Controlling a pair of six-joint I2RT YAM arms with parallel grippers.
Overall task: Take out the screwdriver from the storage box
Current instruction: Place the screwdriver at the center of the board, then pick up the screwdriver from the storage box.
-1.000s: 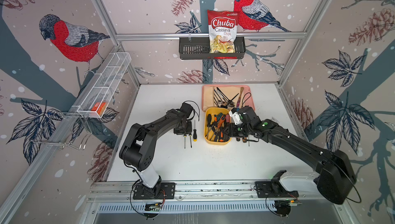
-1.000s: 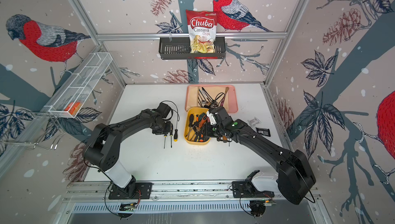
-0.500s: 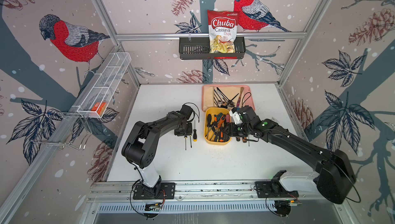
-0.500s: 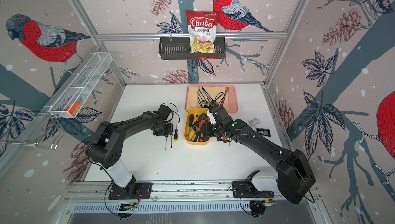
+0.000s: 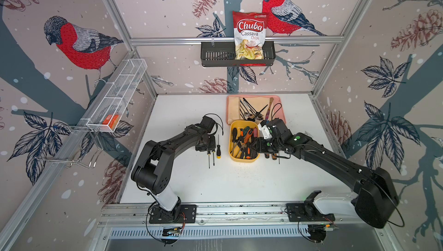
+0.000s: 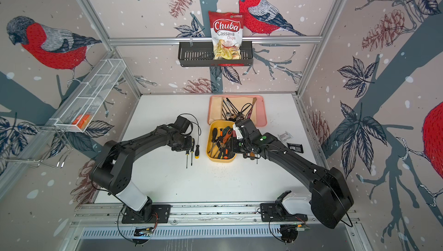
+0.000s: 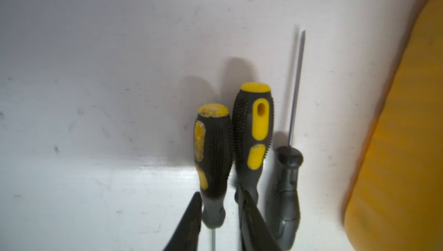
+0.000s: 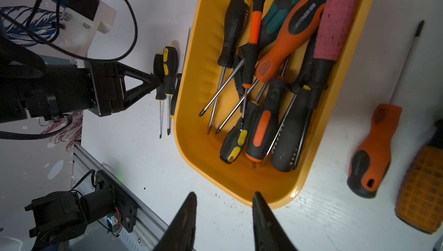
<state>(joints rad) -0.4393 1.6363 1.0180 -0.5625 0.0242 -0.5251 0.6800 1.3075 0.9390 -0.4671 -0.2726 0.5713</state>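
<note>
Left gripper [image 7: 218, 189], jaws slightly parted, straddles the worn black-and-yellow rubber-handled screwdriver [image 7: 212, 156] lying on the white table [image 7: 96, 70] near the mustard-yellow plastic storage box [image 8: 211, 156]; right gripper [image 8: 224, 192] spread, empty. Best practice: widen, lift straight, sparing the neighbouring cleaner black-and-yellow screwdriver [image 7: 253, 127]

On the white flat table [image 5: 239, 185] lie a mustard-yellow plastic tub [image 5: 244, 160], a flat pink tray [image 5: 282, 110] behind it, three black-handled screwdrivers [image 5: 213, 153] beside the tub, and an orange-handled screwdriver [image 8: 374, 146] on the opposite side.
</note>
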